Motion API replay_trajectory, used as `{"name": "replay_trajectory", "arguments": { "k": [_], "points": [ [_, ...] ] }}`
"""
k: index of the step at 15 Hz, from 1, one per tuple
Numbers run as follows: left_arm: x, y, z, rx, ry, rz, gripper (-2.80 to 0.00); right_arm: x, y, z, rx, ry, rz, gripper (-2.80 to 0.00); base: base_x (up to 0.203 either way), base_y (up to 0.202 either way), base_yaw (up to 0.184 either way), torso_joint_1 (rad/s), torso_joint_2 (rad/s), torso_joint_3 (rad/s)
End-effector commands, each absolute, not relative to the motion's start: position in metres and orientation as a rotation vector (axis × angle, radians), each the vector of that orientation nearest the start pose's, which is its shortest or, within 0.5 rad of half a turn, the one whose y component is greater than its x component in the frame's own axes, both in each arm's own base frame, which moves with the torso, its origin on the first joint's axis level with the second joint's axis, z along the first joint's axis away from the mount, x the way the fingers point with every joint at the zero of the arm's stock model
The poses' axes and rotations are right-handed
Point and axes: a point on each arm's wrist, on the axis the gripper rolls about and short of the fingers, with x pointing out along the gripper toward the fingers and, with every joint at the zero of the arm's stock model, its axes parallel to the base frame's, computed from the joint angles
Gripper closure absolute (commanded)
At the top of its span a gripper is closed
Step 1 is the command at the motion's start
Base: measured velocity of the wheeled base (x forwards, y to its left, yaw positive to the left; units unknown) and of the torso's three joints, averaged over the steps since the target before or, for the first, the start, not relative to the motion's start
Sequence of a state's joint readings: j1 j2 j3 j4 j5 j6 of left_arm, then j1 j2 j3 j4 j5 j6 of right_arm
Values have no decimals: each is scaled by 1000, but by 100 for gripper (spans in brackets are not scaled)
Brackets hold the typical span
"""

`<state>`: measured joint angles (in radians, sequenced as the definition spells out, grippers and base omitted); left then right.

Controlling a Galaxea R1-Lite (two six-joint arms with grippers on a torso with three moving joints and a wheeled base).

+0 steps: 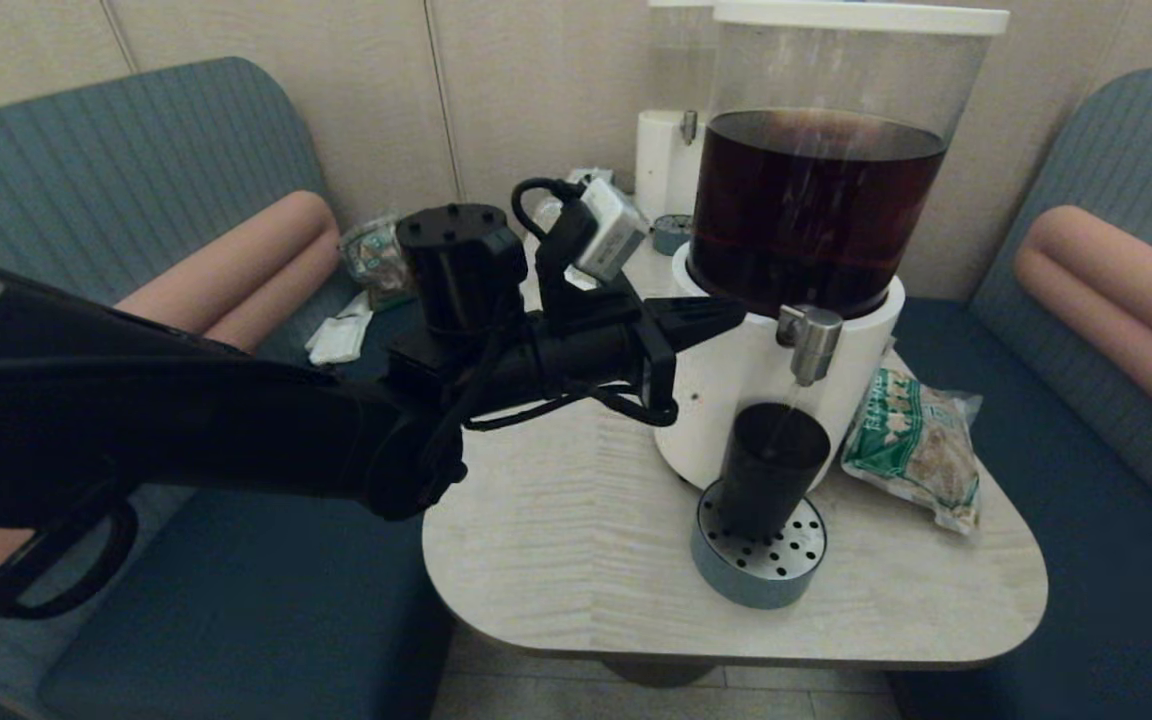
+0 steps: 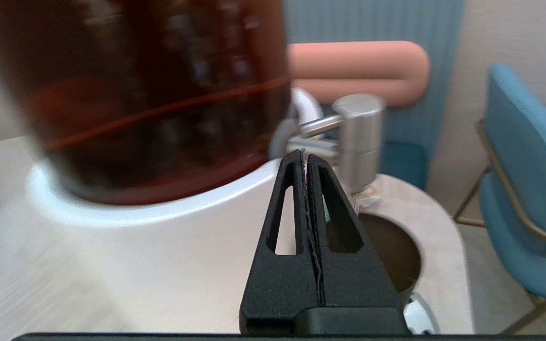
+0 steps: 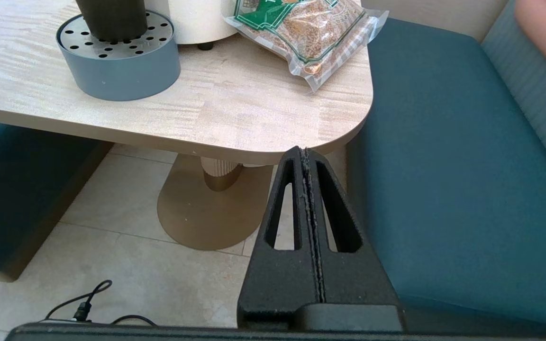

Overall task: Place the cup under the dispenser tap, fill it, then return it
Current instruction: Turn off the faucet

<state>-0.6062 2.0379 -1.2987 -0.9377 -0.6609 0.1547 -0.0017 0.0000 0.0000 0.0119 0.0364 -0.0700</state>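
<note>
The smoky-black cup (image 1: 771,470) stands upright on the round perforated drip tray (image 1: 761,570), directly below the brushed-silver dispenser tap (image 1: 809,342). A thin stream runs from the tap into the cup. In the left wrist view the cup's mouth (image 2: 391,246) shows brown liquid under the tap (image 2: 359,142). My left gripper (image 1: 726,312) is shut and empty, its tips just left of the tap at the white base (image 1: 736,400). My right gripper (image 3: 305,154) is shut and empty, hanging low beside the table's edge (image 3: 254,151), outside the head view.
A green-and-white snack bag (image 1: 911,445) lies right of the dispenser. A second clear dispenser (image 1: 671,120) stands behind. Packets and napkins (image 1: 341,335) lie on the left teal bench. Teal benches flank the table; a blue chair (image 2: 529,189) stands beyond.
</note>
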Motion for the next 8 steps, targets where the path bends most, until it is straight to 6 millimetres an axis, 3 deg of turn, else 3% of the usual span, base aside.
{"name": "replay_trajectory", "arguments": {
  "k": [1,8],
  "points": [
    [330,-250,223,138,-312,-1257,0,-23,1,74,-70,13,36,0,0,0,0,0,0,0],
    [337,-265,224,122,-336,-1274,0,-23,1,74,-70,13,36,0,0,0,0,0,0,0]
  ]
}}
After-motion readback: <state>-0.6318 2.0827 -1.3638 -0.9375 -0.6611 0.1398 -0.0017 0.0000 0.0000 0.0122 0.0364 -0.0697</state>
